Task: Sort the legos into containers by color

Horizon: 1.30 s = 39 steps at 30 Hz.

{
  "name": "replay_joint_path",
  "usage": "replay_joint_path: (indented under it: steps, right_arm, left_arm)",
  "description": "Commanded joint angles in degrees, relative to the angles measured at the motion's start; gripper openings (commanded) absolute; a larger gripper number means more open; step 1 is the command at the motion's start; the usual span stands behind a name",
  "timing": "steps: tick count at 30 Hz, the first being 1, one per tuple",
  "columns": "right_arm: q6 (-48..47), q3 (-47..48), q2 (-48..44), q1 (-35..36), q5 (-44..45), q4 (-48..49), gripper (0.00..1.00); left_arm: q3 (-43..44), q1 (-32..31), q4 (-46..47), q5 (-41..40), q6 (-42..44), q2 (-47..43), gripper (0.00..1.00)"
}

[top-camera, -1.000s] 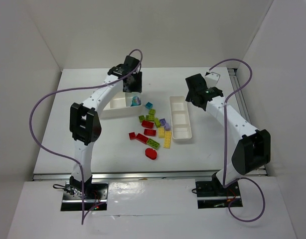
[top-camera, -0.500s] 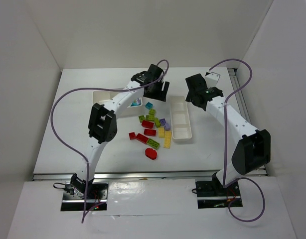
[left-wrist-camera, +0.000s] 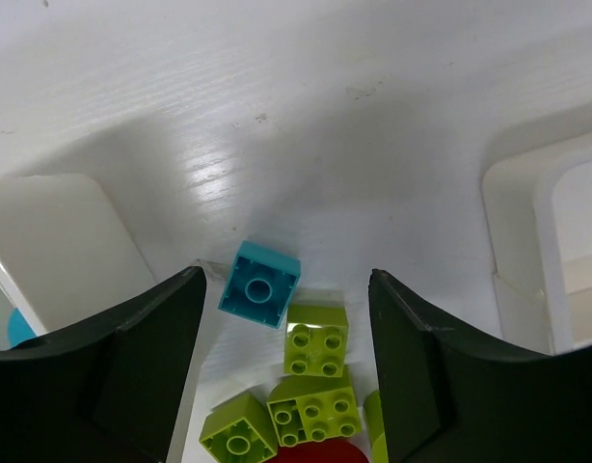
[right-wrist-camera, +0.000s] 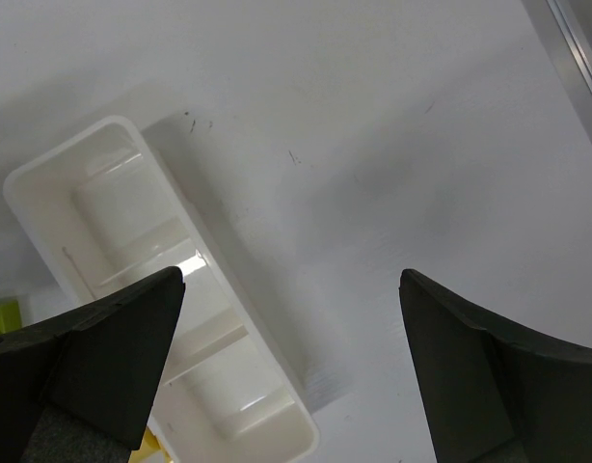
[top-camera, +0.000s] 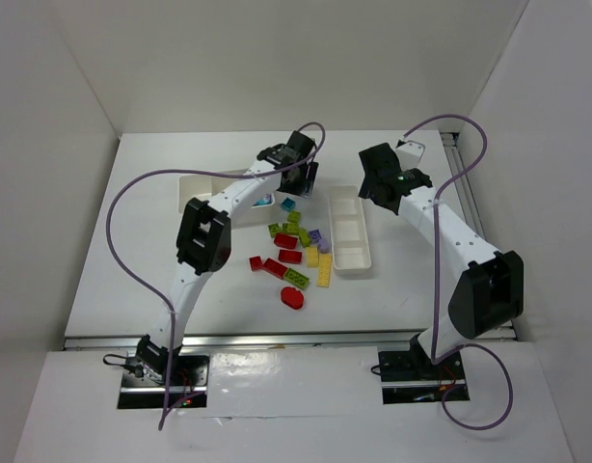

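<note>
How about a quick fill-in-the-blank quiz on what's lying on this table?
1. The upside-down brick between the left gripper's open fingers is coloured ____.
2. The flat red oval piece lies directly on the ____.
3. The narrow tray holds ____ bricks.
Missing words: teal; table; no.

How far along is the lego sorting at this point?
Barely started. Done: one teal piece seems to lie in the wide tray; the narrow tray is empty. In hand: nothing; the left pincer hangs open over a teal brick, the right pincer open by the narrow tray. Left: the red, green, yellow and lilac legos on the table.
</note>
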Motion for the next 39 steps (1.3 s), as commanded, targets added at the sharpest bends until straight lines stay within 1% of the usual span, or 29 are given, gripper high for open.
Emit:
replay_joint_path:
  steps: [1, 4, 5, 8, 12, 14, 16, 22, 27, 28, 31, 32, 33, 35, 36, 38, 39]
  right_arm:
    - [-0.4, 0.5, -2.0, -0.3, -0.3, -1.0, 1.0]
    - [-1.0, 1.1, -1.5, -0.3, -0.3, -1.0, 1.0]
    - [-1.0, 1.1, -0.9, -0.3, -0.3, -1.6, 1.0]
    - [-1.0, 1.8, -0.3, -0.3, -0.9, -1.6, 1.0]
    - [-1.5, 2.8, -0.3, -0.3, -1.0, -2.7, 1.0]
    - [-1.5, 2.8, -0.3, -0.3, -1.0, -2.7, 1.0]
    - [-2.1, 2.8, 0.3, -0.3, -1.0, -3.3, 1.0]
    - [-2.6, 4.4, 1.3, -0.3, -1.0, -3.8, 1.0]
    - [-3.1, 4.4, 1.3, -0.3, -1.0, -3.8, 1.0]
    - [-3.1, 4.4, 1.3, -0.3, -1.0, -3.8, 1.0]
    - [-3.1, 4.4, 1.9, -0.3, -1.0, -3.8, 1.0]
    - [-3.1, 4.4, 1.9, -0.3, -1.0, -3.8, 1.0]
    - [-3.1, 4.4, 1.9, -0.3, -1.0, -3.8, 1.0]
    - [-3.1, 3.8, 1.9, -0.3, -1.0, -3.8, 1.0]
    - [-3.9, 3.8, 1.9, -0.3, -1.0, -3.1, 1.0]
    - [-3.9, 3.8, 1.9, -0.3, -1.7, -2.5, 0.98]
    - [-3.9, 3.8, 1.9, -0.3, -1.7, -2.5, 0.98]
  left_arm:
    - [-1.1, 0.9, 0.7, -2.5, 0.4, 1.4, 0.78]
    - [-1.6, 1.5, 0.7, -0.8, 0.4, 2.0, 0.75]
    - [-1.6, 2.0, 0.7, 0.6, -0.2, 2.0, 0.72]
    - [-1.6, 2.6, 0.7, 0.6, -0.8, 2.7, 0.68]
    - [-2.1, 2.6, 0.7, 1.1, -0.8, 2.7, 0.68]
    - [-2.1, 2.6, 0.7, 1.1, -0.8, 3.2, 0.72]
    - [-2.7, 2.6, 1.3, 1.1, -0.8, 3.2, 0.72]
    - [-3.8, 2.6, 1.3, 3.9, -1.3, 3.7, 0.62]
    - [-3.8, 2.6, 0.7, 4.7, -1.3, 3.7, 0.59]
    - [-3.8, 2.0, 0.7, 4.7, -1.3, 3.7, 0.57]
    - [-3.1, 2.0, 0.1, 4.1, -1.8, 3.0, 0.41]
    - [-2.5, 1.4, 0.1, 4.1, -1.8, 2.4, 0.27]
    - [-1.9, 1.4, 0.1, 4.8, -1.8, 2.4, 0.24]
    - [0.2, 1.4, 0.1, 7.7, -2.4, 0.5, 0.2]
    - [0.9, 1.4, 0.1, 10.2, -2.9, -0.1, 0.2]
    - [2.0, 1.4, 0.1, 11.8, -3.7, -1.6, 0.18]
    - [2.6, 1.4, 0.1, 11.8, -4.5, -3.3, 0.14]
